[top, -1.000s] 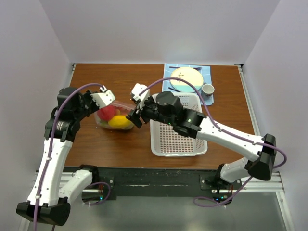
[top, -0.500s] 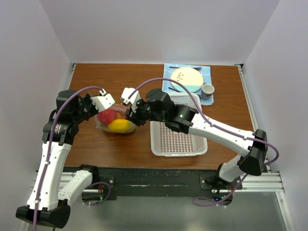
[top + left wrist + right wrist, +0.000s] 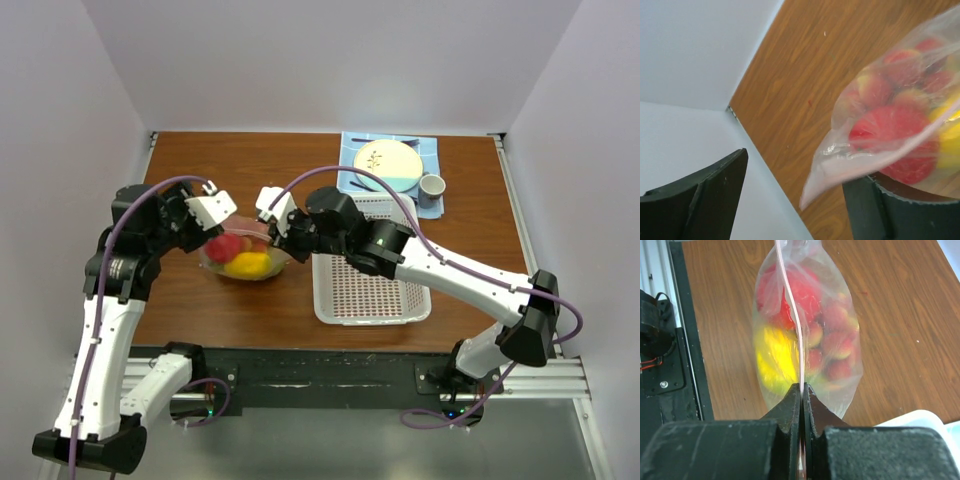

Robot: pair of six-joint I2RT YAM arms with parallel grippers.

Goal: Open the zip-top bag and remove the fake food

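Brown wooden worktop (image 3: 200,165) enclosed by white walls. At 9 o'clock of a white basket (image 3: 372,300) sits the zip-top bag (image 3: 245,265), with the fake food (image 3: 785,295) bunched inside it. The right hand (image 3: 801,390) is clenched on 1 thin edge of the bag, likely to anchor it. The left hand (image 3: 799,172), at the bag's 11 o'clock, is spread wide around a corner, probably to catch the opposite lip.

The right gripper (image 3: 801,387) is pinched closed on the thin rim strip of the zip-top bag (image 3: 842,365). Inside the bag, a red round fruit (image 3: 802,292) lies at the far end, a yellow lemon (image 3: 776,357) left, and small round red-and-yellow fruits right. Wooden table (image 3: 900,315) lies beneath the bag.
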